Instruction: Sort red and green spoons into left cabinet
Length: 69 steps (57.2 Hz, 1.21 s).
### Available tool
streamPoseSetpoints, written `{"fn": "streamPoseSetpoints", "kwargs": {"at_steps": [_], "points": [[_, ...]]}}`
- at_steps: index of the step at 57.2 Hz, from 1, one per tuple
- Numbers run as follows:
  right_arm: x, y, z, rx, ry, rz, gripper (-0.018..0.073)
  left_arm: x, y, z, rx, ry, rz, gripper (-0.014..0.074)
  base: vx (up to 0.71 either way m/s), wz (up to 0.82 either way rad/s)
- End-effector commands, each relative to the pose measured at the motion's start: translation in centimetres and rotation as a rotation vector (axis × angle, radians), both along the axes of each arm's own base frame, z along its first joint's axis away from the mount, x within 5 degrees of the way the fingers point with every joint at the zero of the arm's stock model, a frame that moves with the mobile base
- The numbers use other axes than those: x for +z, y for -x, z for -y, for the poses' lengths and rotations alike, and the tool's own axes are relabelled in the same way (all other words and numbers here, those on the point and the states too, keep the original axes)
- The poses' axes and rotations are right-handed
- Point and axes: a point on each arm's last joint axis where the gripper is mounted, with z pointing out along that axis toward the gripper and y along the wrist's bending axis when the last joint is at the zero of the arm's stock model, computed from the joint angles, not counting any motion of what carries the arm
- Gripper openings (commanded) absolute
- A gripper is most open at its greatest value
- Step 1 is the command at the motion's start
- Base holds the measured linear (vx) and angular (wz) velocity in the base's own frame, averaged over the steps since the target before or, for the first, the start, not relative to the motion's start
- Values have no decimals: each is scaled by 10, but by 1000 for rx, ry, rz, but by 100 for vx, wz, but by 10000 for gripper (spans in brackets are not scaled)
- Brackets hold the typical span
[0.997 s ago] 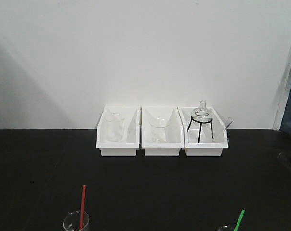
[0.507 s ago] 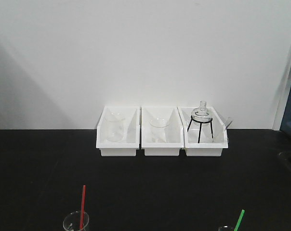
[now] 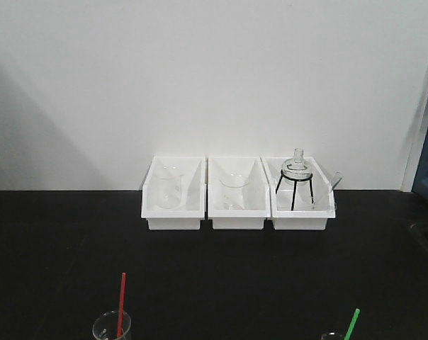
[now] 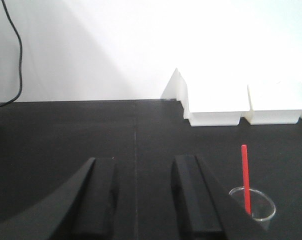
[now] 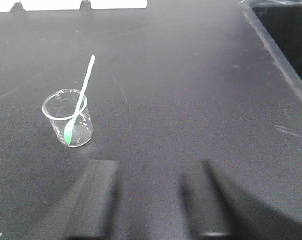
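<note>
The red spoon (image 3: 121, 303) stands upright in a small glass beaker (image 3: 111, 327) at the bottom left of the front view. It also shows in the left wrist view (image 4: 246, 179), just right of my left gripper (image 4: 143, 170), which is open and empty over the black table. The green spoon (image 5: 81, 101) leans in another glass beaker (image 5: 68, 118), ahead and left of my right gripper (image 5: 148, 175), which is open and empty. Its handle tip shows in the front view (image 3: 351, 323). The left cabinet is the left one of the three white bins.
Three white plastic bins (image 3: 237, 194) stand against the back wall, holding a beaker (image 3: 167, 187), a second beaker (image 3: 232, 190) and a flask on a black tripod (image 3: 296, 178). A sink edge (image 5: 271, 45) runs along the table's right side.
The front view has not shifted: the two beakers with spoons sit at the same height in the front frame. Nothing was grasped or released.
</note>
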Motion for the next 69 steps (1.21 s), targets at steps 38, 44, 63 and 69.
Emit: {"fn": "streamPoseSetpoints", "kwargs": {"at_steps": [38,44,63,69], "points": [[16,-20,-1,12,-1,146,510,5,-154,76,-460,19,46,448,0,0],[16,-20,-1,12,-1,146,510,-9,-175,88,-486,22,5,448,0,0],[16,-19,-1,13,1,143,510,-50,-220,105,-487,46,-93,448,0,0],[16,-19,-1,13,2,143,510,-60,-227,106,-476,83,-123,448,0,0]]}}
